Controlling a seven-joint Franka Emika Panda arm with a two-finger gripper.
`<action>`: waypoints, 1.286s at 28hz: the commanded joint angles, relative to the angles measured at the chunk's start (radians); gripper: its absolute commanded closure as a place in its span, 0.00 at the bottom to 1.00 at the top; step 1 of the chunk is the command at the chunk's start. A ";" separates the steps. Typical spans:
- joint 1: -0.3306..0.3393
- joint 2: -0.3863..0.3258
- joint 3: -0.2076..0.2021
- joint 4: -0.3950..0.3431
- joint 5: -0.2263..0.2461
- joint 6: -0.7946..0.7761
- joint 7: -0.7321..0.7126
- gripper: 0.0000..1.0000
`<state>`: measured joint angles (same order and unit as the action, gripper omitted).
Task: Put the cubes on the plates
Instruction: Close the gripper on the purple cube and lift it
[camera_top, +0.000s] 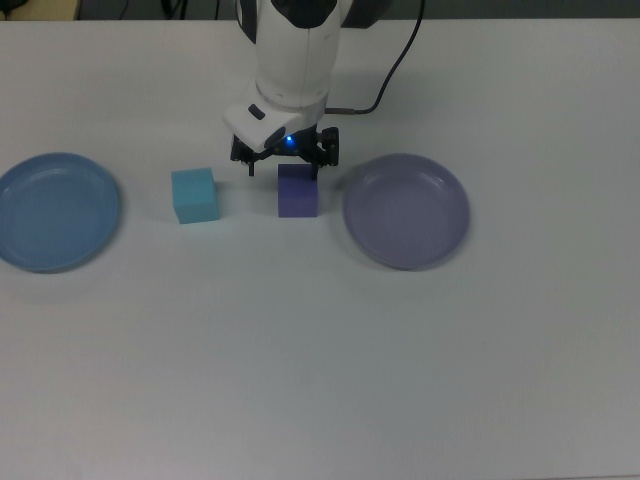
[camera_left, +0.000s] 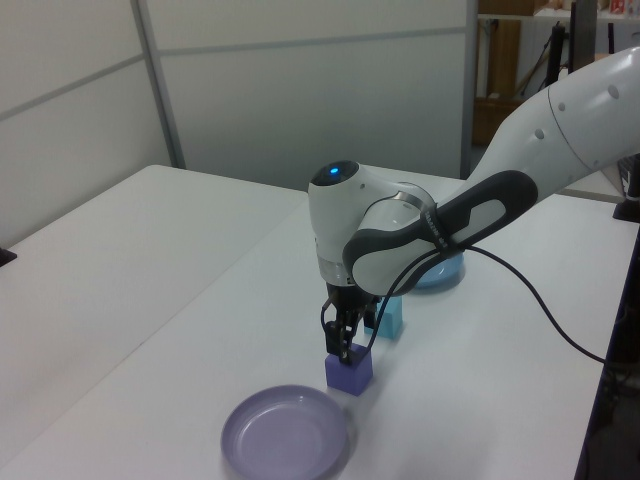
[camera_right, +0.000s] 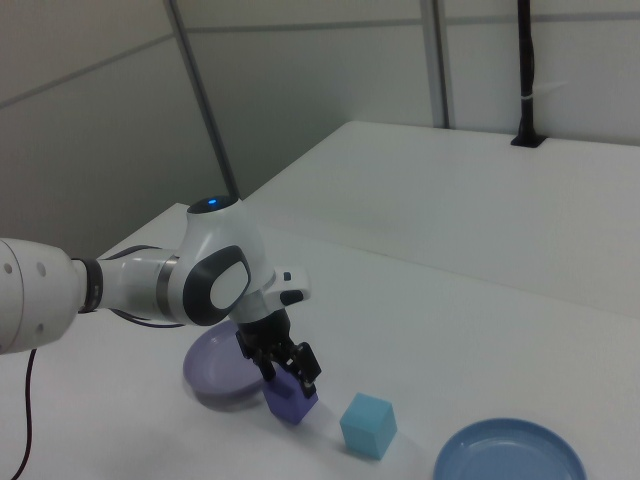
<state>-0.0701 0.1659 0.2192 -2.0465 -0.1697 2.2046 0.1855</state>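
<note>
Gripper down over the blue-purple cube, grasp about to be made

I have the black two-finger gripper (camera_top: 285, 160) lowered towards the small matte blue-purple cube (camera_top: 298, 191), fingers still above it, one over its top and the other off to one side and, as far as I can judge, not yet pinching it. That cube sits flat on the white desk (camera_top: 320, 350), just beside the round lavender-purple rimmed plate (camera_top: 407, 210), on the top view's left of it. The light cyan matte cube (camera_top: 195, 195) sits further off on that same side, and the round light blue rimmed plate (camera_top: 55, 211) lies well beyond it. I expect the blue-purple cube to be light, rigid and not fragile, with a matte skin that should not slip. I would take it on two opposite flat side faces, low enough that the fingers (camera_left: 343, 350) bear squarely rather than on the top edges.
</note>
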 joint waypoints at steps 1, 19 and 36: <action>0.007 -0.019 0.000 -0.014 -0.021 0.015 0.029 0.00; 0.046 0.033 0.002 -0.009 -0.024 0.027 0.031 0.00; 0.038 0.058 0.000 0.008 -0.045 0.066 0.055 0.87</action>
<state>-0.0308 0.2465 0.2197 -2.0413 -0.1919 2.2685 0.2135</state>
